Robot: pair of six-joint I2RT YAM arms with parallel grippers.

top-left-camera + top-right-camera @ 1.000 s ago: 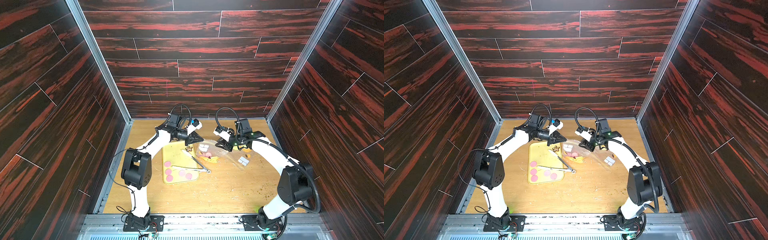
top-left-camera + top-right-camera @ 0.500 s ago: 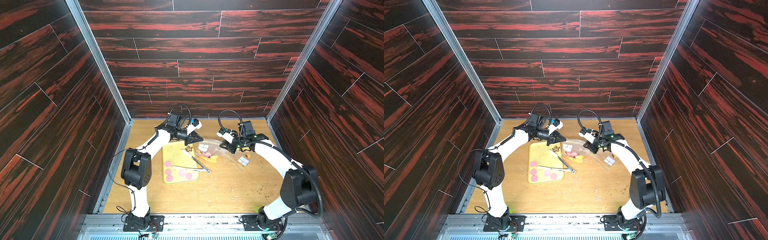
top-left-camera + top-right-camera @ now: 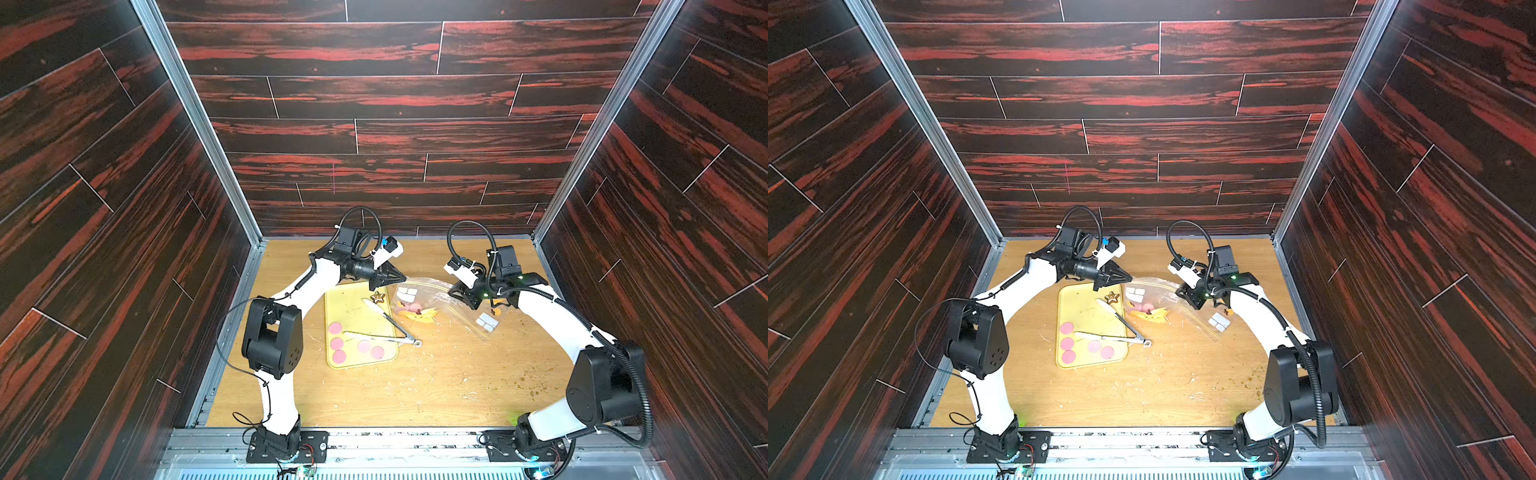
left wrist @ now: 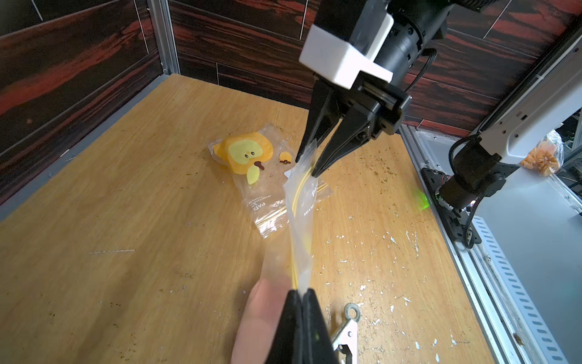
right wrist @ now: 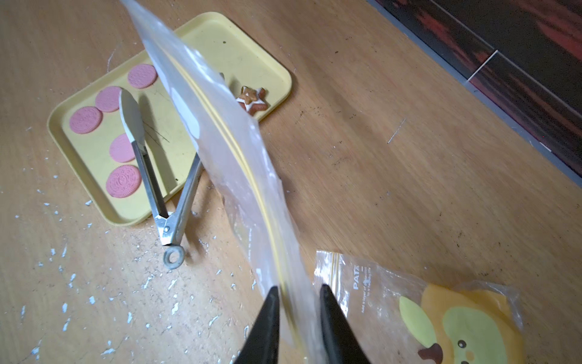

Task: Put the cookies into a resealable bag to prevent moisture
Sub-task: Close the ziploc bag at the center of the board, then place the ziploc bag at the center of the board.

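Pink round flat cookies [image 3: 336, 343], five of them, sit on the yellow rectangular plastic tray [image 3: 349, 303] on the wooden table [image 3: 415, 386], bunched toward the tray's 7 o'clock end in both top views. More pink shows through the clear resealable plastic bag [image 3: 432, 296], which is strung up off the table at the tray's 2 o'clock! Left end effector [image 4: 301, 291] is clenched tight on one end of that bag's yellow zip strip. Right end effector [image 5: 299, 288] is at the other end with fingers parted, one on each side of the strip: partly closed, not pinching. Metal tongs with white tips [image 5: 147, 171] lie splayed across the tray, ring end poking off its edge at 4 o'clock. A brown star-shaped iced biscuit [image 5: 252, 99] sits in the tray's 1 o'clock corner. A second clear bag with a yellow cartoon print [image 5: 393, 302] lies flat on the table, just beside the right end effector.
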